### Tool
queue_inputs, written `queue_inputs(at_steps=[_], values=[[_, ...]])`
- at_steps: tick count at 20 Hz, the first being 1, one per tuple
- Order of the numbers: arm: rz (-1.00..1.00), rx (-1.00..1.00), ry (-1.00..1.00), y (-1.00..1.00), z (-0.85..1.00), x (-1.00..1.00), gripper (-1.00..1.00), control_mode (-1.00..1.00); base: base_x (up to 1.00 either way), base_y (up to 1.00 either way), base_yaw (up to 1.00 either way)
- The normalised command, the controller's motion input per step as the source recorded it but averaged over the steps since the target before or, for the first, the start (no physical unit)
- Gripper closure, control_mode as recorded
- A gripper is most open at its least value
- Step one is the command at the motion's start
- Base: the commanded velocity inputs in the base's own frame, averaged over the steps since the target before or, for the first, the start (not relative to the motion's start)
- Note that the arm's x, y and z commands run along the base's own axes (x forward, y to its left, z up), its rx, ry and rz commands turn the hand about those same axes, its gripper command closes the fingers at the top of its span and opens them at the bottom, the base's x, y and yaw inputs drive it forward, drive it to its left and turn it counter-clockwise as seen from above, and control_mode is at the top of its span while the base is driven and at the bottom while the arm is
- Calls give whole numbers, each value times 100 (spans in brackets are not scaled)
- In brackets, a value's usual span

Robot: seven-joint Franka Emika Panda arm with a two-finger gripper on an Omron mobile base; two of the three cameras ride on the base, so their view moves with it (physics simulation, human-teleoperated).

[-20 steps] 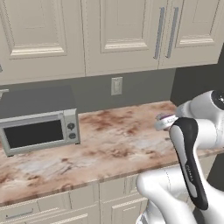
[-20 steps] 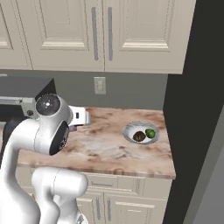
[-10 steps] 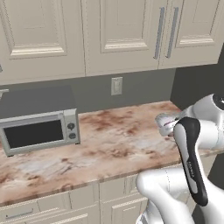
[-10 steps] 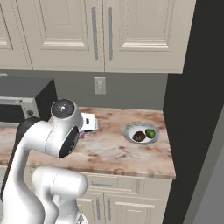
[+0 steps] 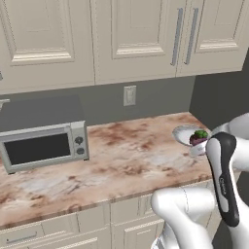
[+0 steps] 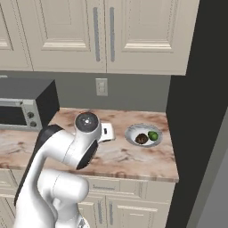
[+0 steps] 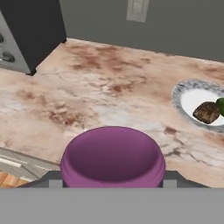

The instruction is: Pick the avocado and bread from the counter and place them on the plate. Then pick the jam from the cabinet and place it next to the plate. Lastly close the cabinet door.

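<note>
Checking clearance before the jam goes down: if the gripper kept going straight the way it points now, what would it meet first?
Probably the bare counter, left of the plate. The gripper, shut on the jam, aims forward and down; depth is uncertain.

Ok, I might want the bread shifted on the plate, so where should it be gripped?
Probably across the two sides of the bread that don't face the avocado, coming straight down from above. It is a low lump lying inside the rim of the plate, so a sideways approach would likely hit the rim, and the avocado sits close beside it.
</note>
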Motion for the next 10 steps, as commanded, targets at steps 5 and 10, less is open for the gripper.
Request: queue_inputs(at_steps=[5,10], values=[[4,0,-19,-30,-16,0,100,-100,0,0,0],[6,0,-15,-30,-22,0,100,-100,0,0,0]])
